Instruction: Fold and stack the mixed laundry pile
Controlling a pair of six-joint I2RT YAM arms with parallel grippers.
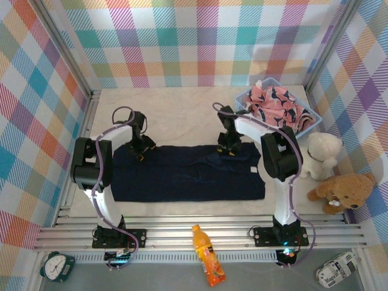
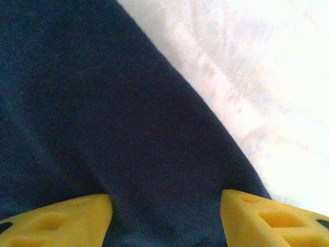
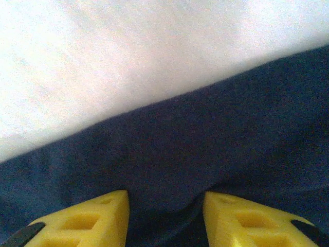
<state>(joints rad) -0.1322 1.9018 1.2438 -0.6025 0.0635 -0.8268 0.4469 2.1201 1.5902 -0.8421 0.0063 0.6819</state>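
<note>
From above, the trousers [image 1: 188,173] lay flat mid-table, long axis left to right. The left gripper [image 1: 143,151] and right gripper [image 1: 229,147] sat spaced along the far edge, probably to work it evenly. The pink garment [image 1: 276,104] lay far right. Left wrist: fingers parted over navy cloth, released. Right wrist: likewise, gripping nothing.

Robot lab test cell: plaid panel walls [image 1: 182,42], alu rails [image 1: 200,233] w/ 2 arms [image 1: 103,203] bolted on, teddy bears [image 1: 342,191] + alarm clock [image 1: 56,265] as props.
</note>
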